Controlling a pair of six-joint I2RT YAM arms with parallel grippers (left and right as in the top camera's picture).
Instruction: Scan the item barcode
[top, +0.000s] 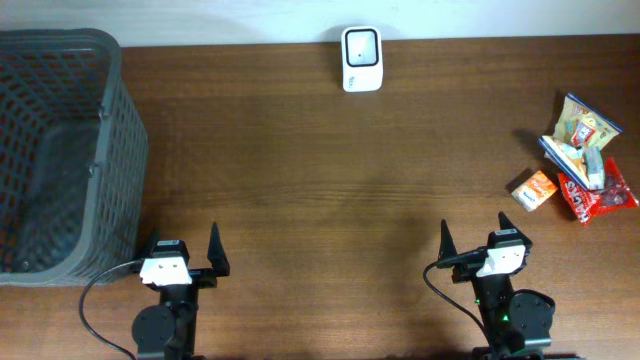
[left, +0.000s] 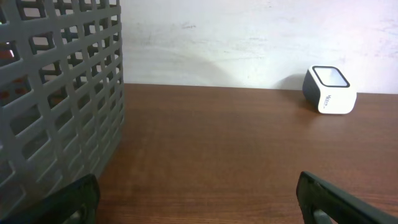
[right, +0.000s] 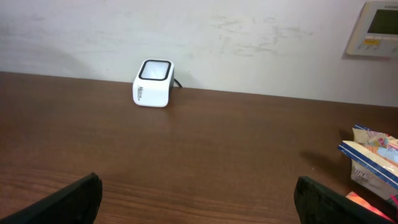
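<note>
Plainly, the small orange cardboard box (top: 533, 190) at the bench's (top: 320, 180) right edge lies ahead-right of the nearer right arm's (top: 500, 262) spread, empty jaws.

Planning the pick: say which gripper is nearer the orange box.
Right. Overhead, right gripper sits just below-left of the orange box; left gripper is far off, beside the basket.

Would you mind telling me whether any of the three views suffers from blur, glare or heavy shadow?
Overhead: even light, scanner sharp, no harsh shadows. Left wrist: the near basket looks slightly soft, and a faint shadow falls on the wall. Right wrist: scanner crisp, snack packets cropped at the edge.
</note>
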